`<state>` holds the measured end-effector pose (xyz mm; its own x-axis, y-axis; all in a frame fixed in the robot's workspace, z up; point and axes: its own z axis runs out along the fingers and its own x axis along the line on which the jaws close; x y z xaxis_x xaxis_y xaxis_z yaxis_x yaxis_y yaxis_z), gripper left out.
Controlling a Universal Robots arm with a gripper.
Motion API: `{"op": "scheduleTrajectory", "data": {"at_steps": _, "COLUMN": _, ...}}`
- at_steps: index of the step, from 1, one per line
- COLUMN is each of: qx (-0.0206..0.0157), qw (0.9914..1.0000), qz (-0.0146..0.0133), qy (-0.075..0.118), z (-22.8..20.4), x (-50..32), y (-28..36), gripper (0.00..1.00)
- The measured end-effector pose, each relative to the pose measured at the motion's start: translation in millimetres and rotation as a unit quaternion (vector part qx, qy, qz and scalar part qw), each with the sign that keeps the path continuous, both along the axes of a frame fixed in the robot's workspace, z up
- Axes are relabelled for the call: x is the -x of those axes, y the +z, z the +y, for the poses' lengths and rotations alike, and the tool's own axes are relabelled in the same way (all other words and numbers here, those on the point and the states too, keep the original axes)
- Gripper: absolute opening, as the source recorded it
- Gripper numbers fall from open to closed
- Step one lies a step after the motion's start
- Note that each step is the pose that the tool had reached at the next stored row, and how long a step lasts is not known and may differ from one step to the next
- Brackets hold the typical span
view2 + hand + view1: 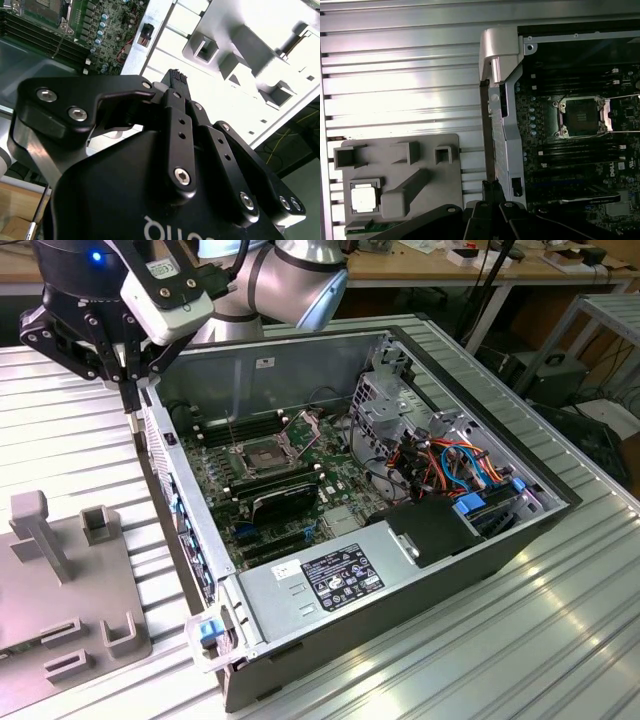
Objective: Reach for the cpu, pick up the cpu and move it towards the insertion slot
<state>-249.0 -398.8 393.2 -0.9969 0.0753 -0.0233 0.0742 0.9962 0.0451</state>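
The cpu (364,197) is a pale square chip lying in a pocket of the grey fixture plate (420,192), seen in the first wrist view. The insertion slot (581,116) is the silver-framed socket with a dark centre on the motherboard; the exterior view also shows this slot (262,455) with its metal plate hinged up. My gripper (131,408) hangs above the case's side wall, between the fixture and the motherboard. In both wrist views my gripper (492,186) (176,76) has its fingers together with nothing between them, well apart from the cpu.
The open computer case (480,540) lies on a ribbed aluminium table (560,640). Inside are memory slots (215,430), a black finned card (285,502), a power-supply box (330,580) and bundled cables (455,465). The grey fixture plate (60,590) with upright blocks sits at the exterior view's left.
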Motion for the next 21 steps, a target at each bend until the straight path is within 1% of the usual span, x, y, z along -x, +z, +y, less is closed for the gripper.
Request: {"op": "scheduleTrajectory", "data": {"at_steps": 21, "qx": 0.0, "qw": 1.0, "qz": 0.0, "qy": 0.0, "z": 0.0, "x": 11.8, "y": 0.0, "gripper": 0.11}}
